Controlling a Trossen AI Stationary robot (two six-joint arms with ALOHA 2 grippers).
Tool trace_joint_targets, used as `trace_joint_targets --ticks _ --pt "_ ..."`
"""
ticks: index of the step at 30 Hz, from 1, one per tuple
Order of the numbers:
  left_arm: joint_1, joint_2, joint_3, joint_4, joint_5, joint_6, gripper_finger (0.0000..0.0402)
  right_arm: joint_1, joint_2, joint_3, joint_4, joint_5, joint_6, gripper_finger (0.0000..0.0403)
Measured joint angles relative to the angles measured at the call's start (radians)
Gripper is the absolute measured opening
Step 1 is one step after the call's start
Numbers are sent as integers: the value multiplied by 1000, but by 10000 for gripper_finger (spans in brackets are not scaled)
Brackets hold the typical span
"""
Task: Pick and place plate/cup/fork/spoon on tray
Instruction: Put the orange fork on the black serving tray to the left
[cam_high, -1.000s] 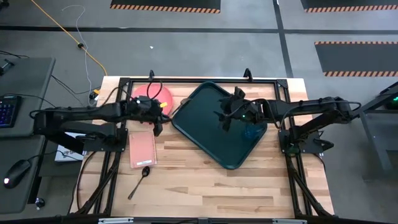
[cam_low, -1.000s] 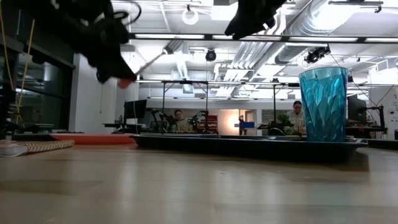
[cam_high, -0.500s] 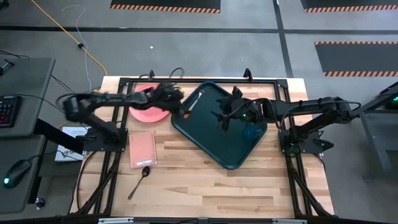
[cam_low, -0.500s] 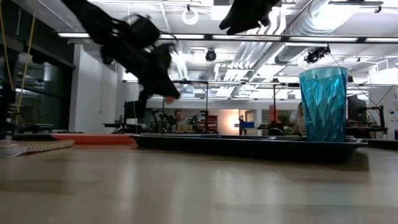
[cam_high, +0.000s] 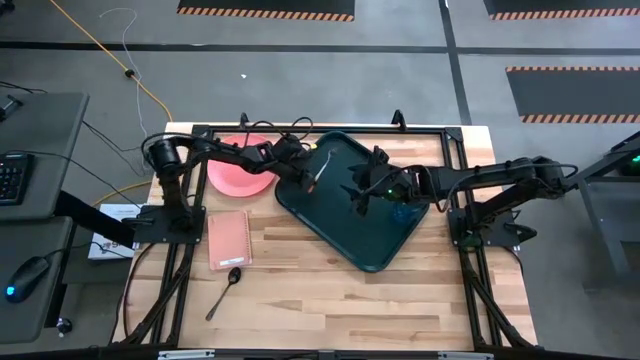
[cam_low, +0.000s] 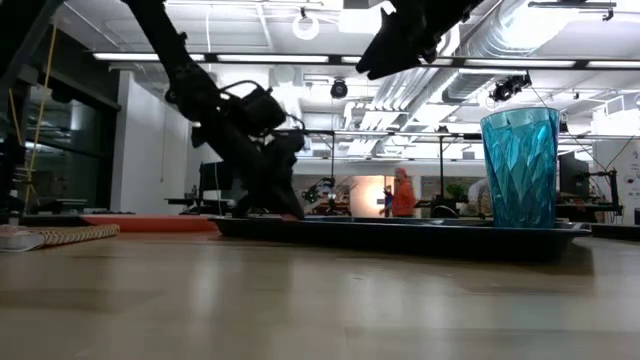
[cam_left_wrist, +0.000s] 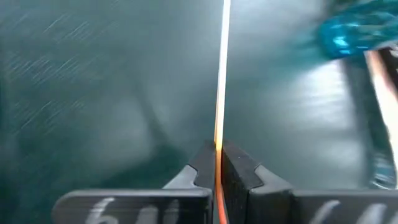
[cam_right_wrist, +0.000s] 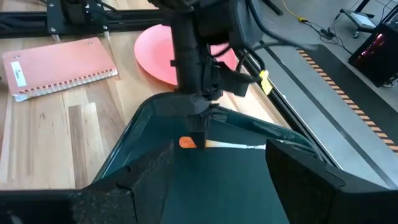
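Upper centre in the high view, the left pincer (cam_high: 303, 177) grips the fork (cam_high: 320, 171) over the tray (cam_high: 375, 250); the wrist views show the clamped orange handle, while the right pincer (cam_high: 358, 189) hangs released.

tray (cam_high: 360, 235): 1 | plate (cam_high: 236, 178): 1 | cup (cam_high: 405, 211): 1 | fork (cam_high: 320, 172): 1 | spoon (cam_high: 224, 290): 1 | notebook (cam_high: 229, 239): 1

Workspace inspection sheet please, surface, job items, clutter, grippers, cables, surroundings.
Surface: wooden table.
Job's things: tray angled on table; cup upright on tray; fork held over tray; plate and spoon on table, off tray.
Clutter: pink notebook beside spoon.
Grippers: left gripper shut on fork; right gripper open above tray.
Cables: yellow cable on floor.
Surroundings: person in orange far behind.
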Motion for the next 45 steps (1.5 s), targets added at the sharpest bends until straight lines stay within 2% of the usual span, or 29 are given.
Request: trace_joint_targets --ticks 11,27,39,45 --pt "18 59 3 3 116 -2 0 0 0 -11 75 -2 -16 248" --pt "19 61 1 -2 106 2 22 0 0 -11 75 -5 0 248" --pt "20 61 0 -2 110 2 98 0 0 -11 75 -16 3 248" --pt "52 22 -4 -19 101 14 132 0 0 -11 76 -31 5 248"
